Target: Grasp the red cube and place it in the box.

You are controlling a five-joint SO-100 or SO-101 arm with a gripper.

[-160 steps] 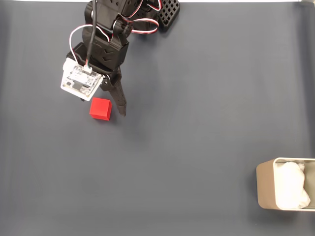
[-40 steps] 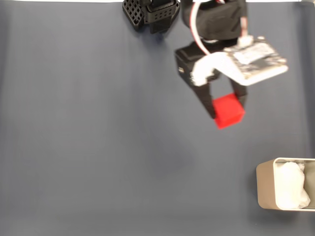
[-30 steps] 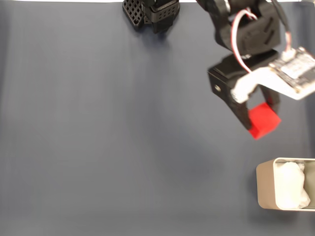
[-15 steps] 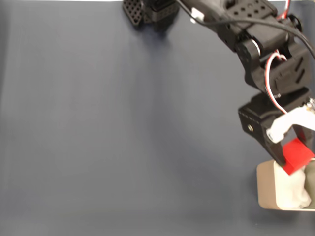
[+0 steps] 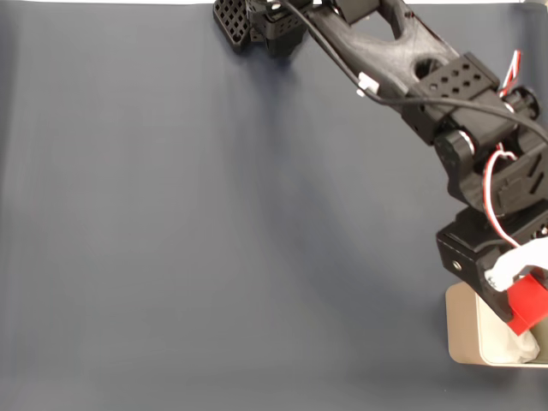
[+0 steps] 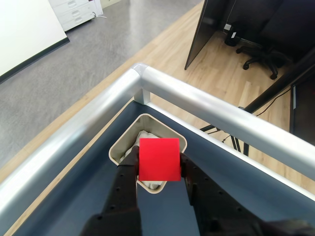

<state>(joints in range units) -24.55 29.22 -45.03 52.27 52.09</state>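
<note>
My jaws pinch the red cube [image 6: 158, 160] by opposite flat faces above the box [image 6: 119, 143]; it seems light, rigid.

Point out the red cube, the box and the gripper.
red cube [image 6: 158, 159], wrist view, middle of its facing side.
box [image 5: 460, 330], fixed view, its left wall.
gripper [image 6: 158, 169], wrist view, midway between the fingertips clamping the cube.

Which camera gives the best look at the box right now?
The wrist view: the box shows most of its rounded rim, with the red cube covering part of its inside. In the fixed view the box is cut by the frame edge and overlapped by the end effector.
</note>
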